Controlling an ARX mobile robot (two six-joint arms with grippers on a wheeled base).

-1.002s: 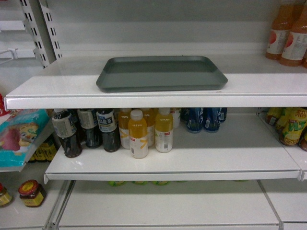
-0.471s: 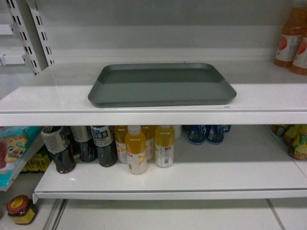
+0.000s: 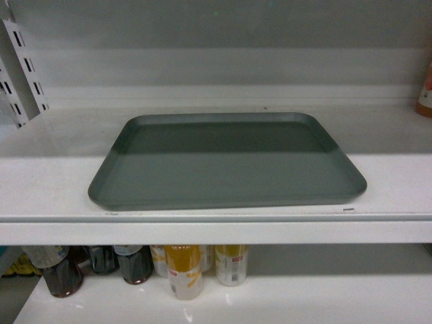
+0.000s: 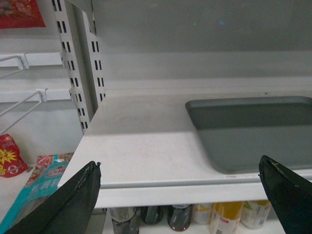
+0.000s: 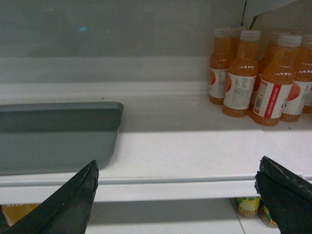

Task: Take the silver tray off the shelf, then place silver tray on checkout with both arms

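The silver tray [image 3: 226, 160] lies flat on the shelf [image 3: 54, 182], its front rim just behind the shelf's front lip, with nothing on it. The left gripper [image 4: 180, 195] hangs in front of the shelf off the tray's left end and the right gripper [image 5: 178, 195] off its right end, both spread wide and touching nothing. Orange juice bottles [image 5: 241, 73] stand on the shelf well right of the tray, and more bottles [image 3: 182, 270] stand on the board below.

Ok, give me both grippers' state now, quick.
Left gripper: open, jaws spread wide, holding nothing, short of the silver tray.
Right gripper: open, jaws wide, empty.
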